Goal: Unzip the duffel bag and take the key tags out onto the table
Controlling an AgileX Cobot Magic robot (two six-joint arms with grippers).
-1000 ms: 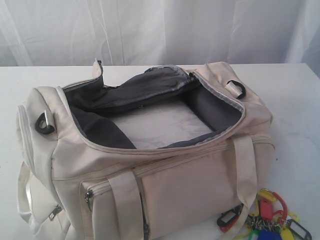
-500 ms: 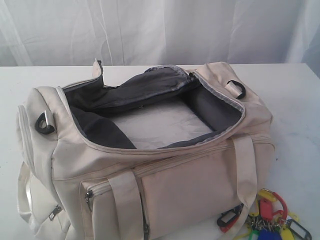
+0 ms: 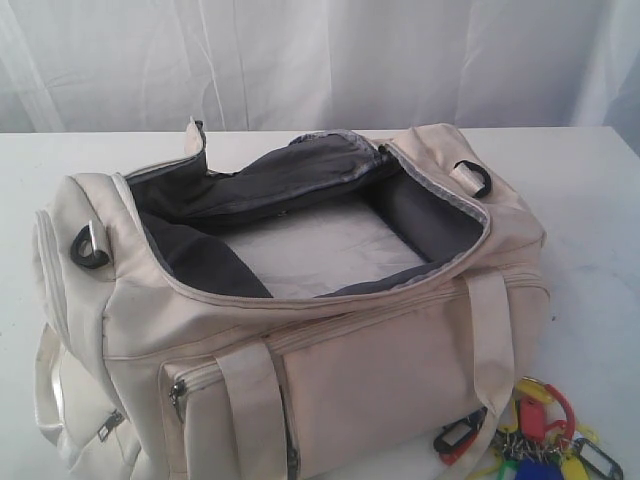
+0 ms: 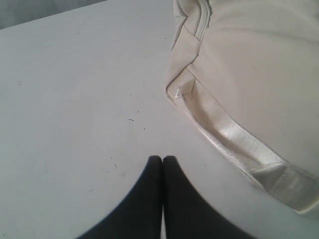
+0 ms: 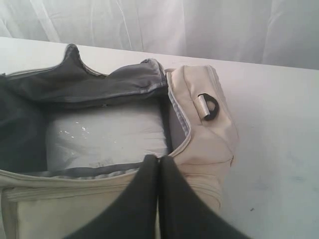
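The cream-white duffel bag (image 3: pixel 300 300) stands unzipped on the white table (image 3: pixel 590 190), its grey-lined mouth open on a pale liner. The key tags (image 3: pixel 540 440), yellow, blue, black and red on a red ring, lie on the table at the bag's front right corner. Neither gripper shows in the exterior view. My left gripper (image 4: pixel 162 158) is shut over bare tabletop (image 4: pixel 75 99), beside the bag's end and a pale strap (image 4: pixel 234 144). Shut and empty, my right gripper (image 5: pixel 158 158) hovers in front of the duffel bag.
A white curtain (image 3: pixel 320 60) hangs behind the table. A black D-ring (image 3: pixel 90 247) sits on the bag's left end and a webbing handle (image 3: pixel 250 400) crosses its front. White tabletop lies to the right of the bag.
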